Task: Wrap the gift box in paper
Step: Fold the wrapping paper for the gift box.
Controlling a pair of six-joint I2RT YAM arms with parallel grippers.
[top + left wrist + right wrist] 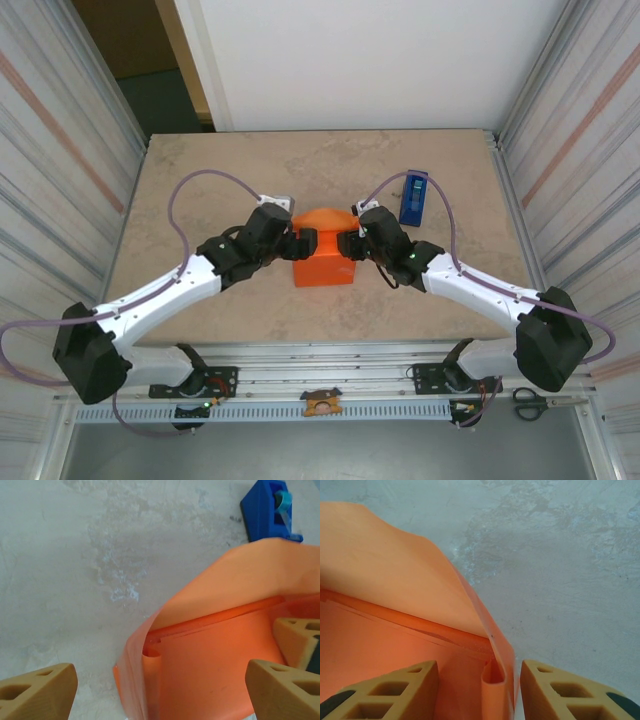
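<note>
Gift box (322, 270) x1, paper (322, 221) x1, tape dispenser (414, 197) x1, L fingers (37, 692) open, R fingers (570, 692) part-open astride paper

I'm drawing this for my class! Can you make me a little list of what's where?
paper: orange, folded into a block, one flap arching up
left claw: open wide, straddling the paper's edge
right claw: around the paper's other folded edge; grip unclear
tape dispenser: blue, behind the paper, toward the right
scissors: front rail, far right
</note>
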